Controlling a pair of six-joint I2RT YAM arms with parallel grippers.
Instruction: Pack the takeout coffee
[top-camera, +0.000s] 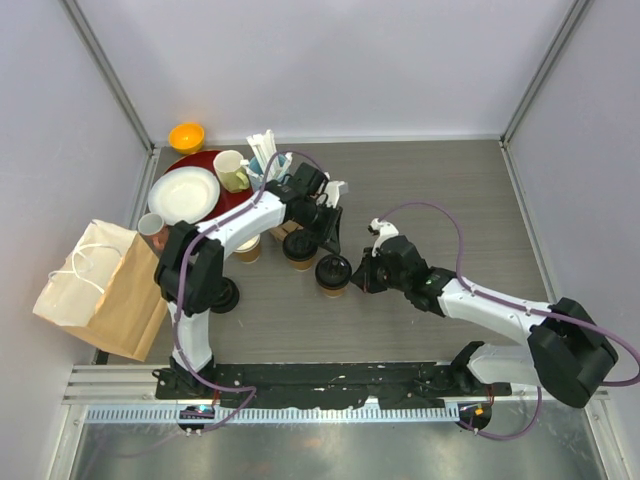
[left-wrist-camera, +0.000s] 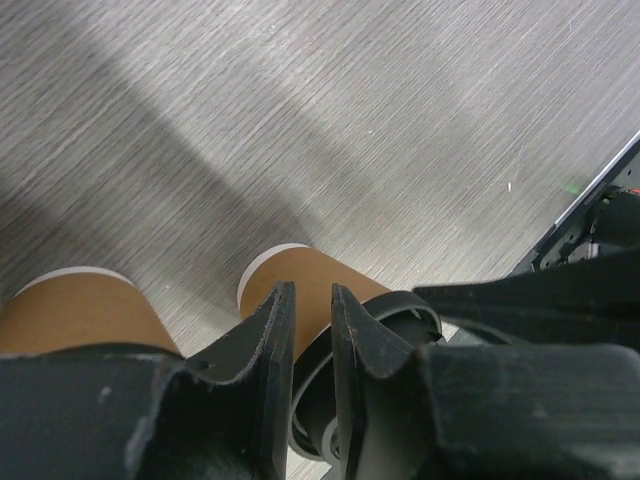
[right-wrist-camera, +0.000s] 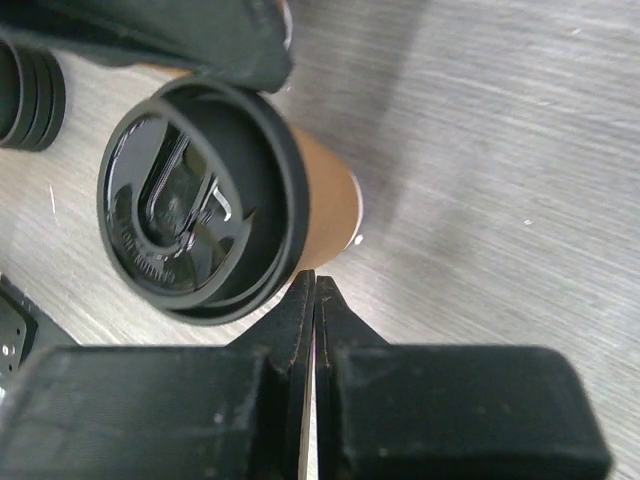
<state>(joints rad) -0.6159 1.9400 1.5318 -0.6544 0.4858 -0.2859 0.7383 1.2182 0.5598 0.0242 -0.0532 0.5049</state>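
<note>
Tabletop (top-camera: 430, 200): lidded cup (top-camera: 333, 271) beside right gripper (top-camera: 357, 277)

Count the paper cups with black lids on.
2. One lidded cup stands mid-table beside the left arm; the other lidded cup stands just right of it, nearer the arm bases. More may be hidden under that arm.

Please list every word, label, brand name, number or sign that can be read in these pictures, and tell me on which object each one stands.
No text can be read.
On the black lid, right wrist view: raised marks near the rim, too blurred to read.
On the kraft cup under it: plain side, no print.
On the paper bag: no print visible.
</note>
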